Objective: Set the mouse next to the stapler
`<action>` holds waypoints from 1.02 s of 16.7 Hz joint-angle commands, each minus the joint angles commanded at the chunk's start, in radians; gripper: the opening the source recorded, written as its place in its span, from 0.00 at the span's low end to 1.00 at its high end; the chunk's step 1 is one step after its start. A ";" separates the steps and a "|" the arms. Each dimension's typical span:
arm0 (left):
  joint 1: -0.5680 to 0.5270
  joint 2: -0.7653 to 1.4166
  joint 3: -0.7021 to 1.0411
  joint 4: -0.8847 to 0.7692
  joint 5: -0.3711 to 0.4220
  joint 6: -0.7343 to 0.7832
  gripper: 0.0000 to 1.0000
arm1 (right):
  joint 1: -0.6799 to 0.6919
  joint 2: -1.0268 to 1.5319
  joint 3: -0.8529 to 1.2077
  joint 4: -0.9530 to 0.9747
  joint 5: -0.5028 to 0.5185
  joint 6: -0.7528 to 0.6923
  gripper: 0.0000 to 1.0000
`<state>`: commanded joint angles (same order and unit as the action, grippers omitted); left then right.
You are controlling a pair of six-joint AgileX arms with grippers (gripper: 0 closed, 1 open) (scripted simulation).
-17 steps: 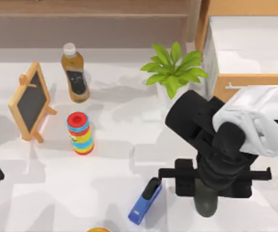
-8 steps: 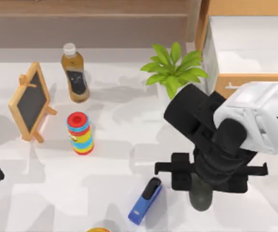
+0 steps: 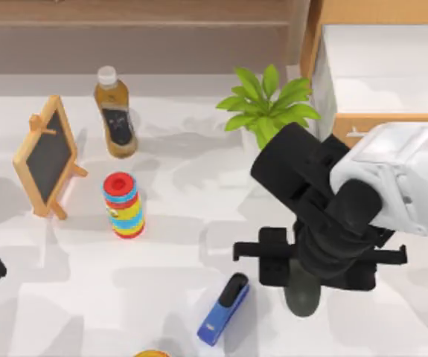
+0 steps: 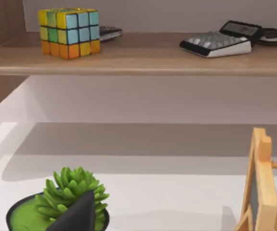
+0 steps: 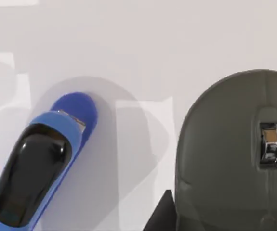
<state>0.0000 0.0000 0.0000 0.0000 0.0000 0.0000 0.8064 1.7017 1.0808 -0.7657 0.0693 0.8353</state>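
White tabletop (image 3: 199, 223) with a wooden shelf behind, and we sweep across from the left. At the left edge sits my left arm, parked; I cannot tell how its jaws stand. Next a small chalkboard easel (image 3: 46, 156), then a bottle (image 3: 115, 115) behind a striped ring toy (image 3: 123, 204). Toward the front, the stapler (image 3: 223, 309) lies at a slant, blue body, black top end pointing up and to the right. Just right of it hangs the right gripper (image 3: 303, 271), and poking out beneath it is the mouse (image 3: 303, 294), dark and rounded. The jaws look clamped on the mouse, held under the wrist. Behind stands a potted plant (image 3: 267, 104), and at far right an open drawer (image 3: 381, 71).

My read: this is the carry step, the mouse close beside the stapler but apart from it. Whether it rests on the table or hangs just above it, I cannot tell. The next move calls for lowering it straight down, clear of the stapler, then letting go.

From the right wrist you get what the top camera hides: the mouse (image 5: 234, 154) with its scroll wheel, the stapler (image 5: 37, 163) alongside, a bare strip of table between them. The left wrist looks elsewhere: a colour cube (image 4: 69, 32) and a calculator (image 4: 215, 44) on the shelf (image 4: 138, 60), a succulent (image 4: 68, 195) below.
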 joint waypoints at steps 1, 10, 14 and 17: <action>0.000 0.000 0.000 0.000 0.000 0.000 1.00 | 0.000 0.001 -0.001 0.003 0.000 0.000 0.00; 0.000 0.000 0.000 0.000 0.000 0.000 1.00 | -0.001 0.050 -0.056 0.014 0.000 -0.003 0.00; 0.000 0.000 0.000 0.000 0.000 0.000 1.00 | -0.001 0.055 -0.061 0.013 -0.001 -0.004 0.00; 0.000 0.000 0.000 0.000 0.000 0.000 1.00 | -0.001 0.055 -0.061 0.013 -0.001 -0.004 0.15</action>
<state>0.0000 0.0000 0.0000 0.0000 0.0000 0.0000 0.8052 1.7567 1.0197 -0.7523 0.0687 0.8317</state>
